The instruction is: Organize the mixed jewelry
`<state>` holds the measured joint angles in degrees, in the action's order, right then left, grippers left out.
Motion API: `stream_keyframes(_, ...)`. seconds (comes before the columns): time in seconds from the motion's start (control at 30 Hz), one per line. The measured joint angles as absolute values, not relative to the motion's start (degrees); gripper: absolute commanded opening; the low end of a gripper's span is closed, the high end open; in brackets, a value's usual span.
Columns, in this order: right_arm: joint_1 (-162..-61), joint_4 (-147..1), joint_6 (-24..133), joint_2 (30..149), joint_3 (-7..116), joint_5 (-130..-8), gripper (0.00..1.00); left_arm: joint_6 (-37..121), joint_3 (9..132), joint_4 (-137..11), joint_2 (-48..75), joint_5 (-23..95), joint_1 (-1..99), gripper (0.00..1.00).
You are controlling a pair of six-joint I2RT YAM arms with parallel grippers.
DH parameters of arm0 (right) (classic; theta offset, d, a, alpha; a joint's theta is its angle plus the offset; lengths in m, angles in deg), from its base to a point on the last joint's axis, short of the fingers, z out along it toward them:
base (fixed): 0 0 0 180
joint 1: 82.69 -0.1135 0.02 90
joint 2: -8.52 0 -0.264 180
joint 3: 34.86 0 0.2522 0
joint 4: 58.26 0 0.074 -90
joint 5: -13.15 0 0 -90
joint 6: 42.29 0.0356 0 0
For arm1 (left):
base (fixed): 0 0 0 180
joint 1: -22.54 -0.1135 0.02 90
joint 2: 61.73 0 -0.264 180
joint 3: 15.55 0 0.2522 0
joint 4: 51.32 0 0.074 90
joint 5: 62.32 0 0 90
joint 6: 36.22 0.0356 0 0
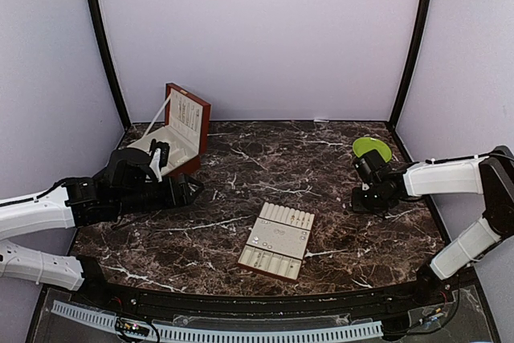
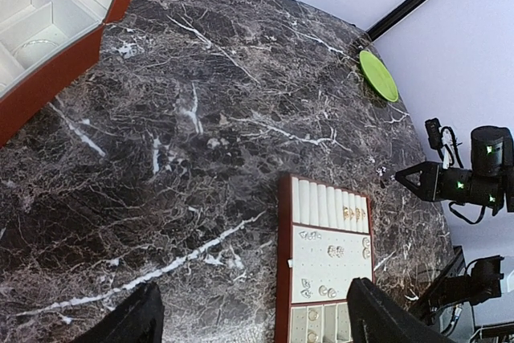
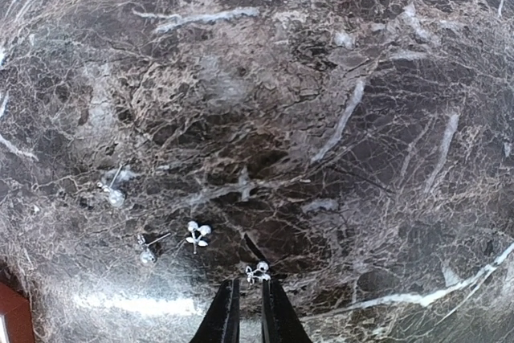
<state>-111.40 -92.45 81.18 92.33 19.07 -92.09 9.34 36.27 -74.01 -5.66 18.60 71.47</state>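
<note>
The mixed jewelry shows as tiny silver stud earrings on the dark marble in the right wrist view. One flower-shaped earring (image 3: 197, 233) and two ball studs (image 3: 146, 255) (image 3: 115, 194) lie loose to the left. My right gripper (image 3: 250, 283) has its jaws drawn almost together, with another small silver earring (image 3: 257, 271) on the marble at the very tips. It sits low over the table at the right (image 1: 357, 198). The cream insert tray (image 1: 265, 259) lies mid-table, with several pieces in its slots and on its pad (image 2: 341, 275). My left gripper (image 2: 255, 311) hangs wide open and empty above the table to the left of the tray.
A red-brown wooden box (image 1: 181, 130) stands open at the back left, its cream lining (image 2: 32, 30) showing. A lime-green dish (image 1: 372, 149) sits at the back right, just behind the right arm. Purple walls close in the table on three sides.
</note>
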Motion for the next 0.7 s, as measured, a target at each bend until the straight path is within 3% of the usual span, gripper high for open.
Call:
stream_keyframes(0.2, -111.4, -91.6, 81.0, 93.2, 19.1, -92.1, 0.09, 9.0, 35.8, -74.2, -5.7, 18.5, 71.5, 0.82)
stream_keyframes(0.4, -111.4, -91.4, 80.7, 94.1, 19.1, -92.2, 0.0, 8.6, 35.7, -74.4, -5.7, 18.3, 71.5, 0.82)
stream_keyframes(0.7, -111.4, -91.3, 80.8, 94.1, 19.1, -92.4, 0.0, 8.6, 35.6, -74.5, -5.9, 18.3, 71.5, 0.82)
